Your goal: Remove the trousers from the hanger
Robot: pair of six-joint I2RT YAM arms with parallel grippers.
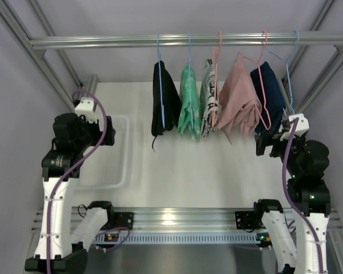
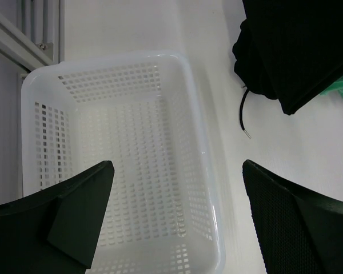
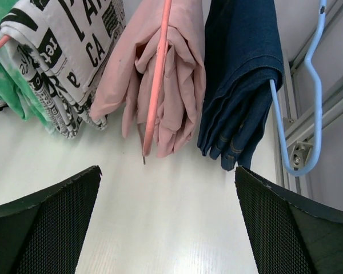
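Note:
Five garments hang on hangers from the rail point(image 1: 103, 41): black point(image 1: 166, 103), green point(image 1: 189, 103), black-and-white printed point(image 1: 209, 97), pink point(image 1: 238, 103) and dark blue denim trousers point(image 1: 268, 97). In the right wrist view the denim point(image 3: 240, 74) hangs folded over a blue hanger point(image 3: 280, 114), beside the pink garment point(image 3: 183, 97) on a pink hanger point(image 3: 157, 74). My right gripper point(image 3: 167, 169) is open and empty, just below and in front of them; in the top view it point(image 1: 263, 144) sits under the denim. My left gripper point(image 2: 177, 165) is open and empty over the basket.
A white perforated basket point(image 2: 200, 114) lies on the table at the left, also in the top view point(image 1: 126, 149). The black garment's lower end point(image 2: 303, 45) hangs just right of it. Frame posts stand at both sides.

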